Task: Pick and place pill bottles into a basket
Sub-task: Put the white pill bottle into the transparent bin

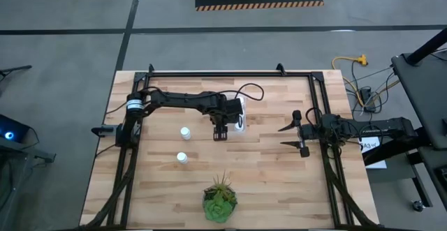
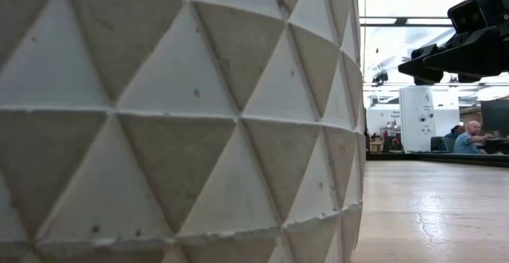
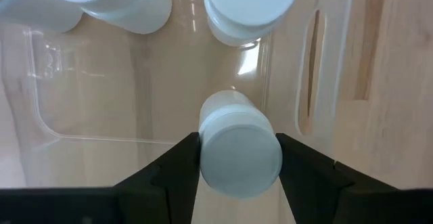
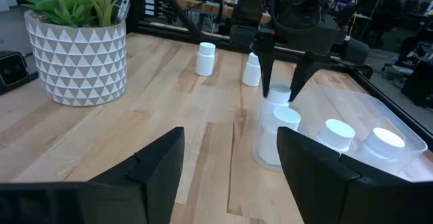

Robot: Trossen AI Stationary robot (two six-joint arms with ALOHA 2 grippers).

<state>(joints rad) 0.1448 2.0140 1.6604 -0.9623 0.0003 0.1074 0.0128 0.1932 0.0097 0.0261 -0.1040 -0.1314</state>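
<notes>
Clear glossy plastic basket (image 3: pixel 162 82), pale wood table (image 1: pixel 272 161)

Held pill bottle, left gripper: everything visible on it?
The held pill bottle is a small white cylinder with a round white cap, plastic by its look. The left gripper is shut on it, a dark finger pressed to each side. It hangs upright over the basket, above the clear floor near one wall. Three more bottles already stand inside.

Open table between two loose bottles (image 1: pixel 185 132) and plant (image 1: pixel 221 197); basket (image 4: pixel 379 126) half-filled
</notes>
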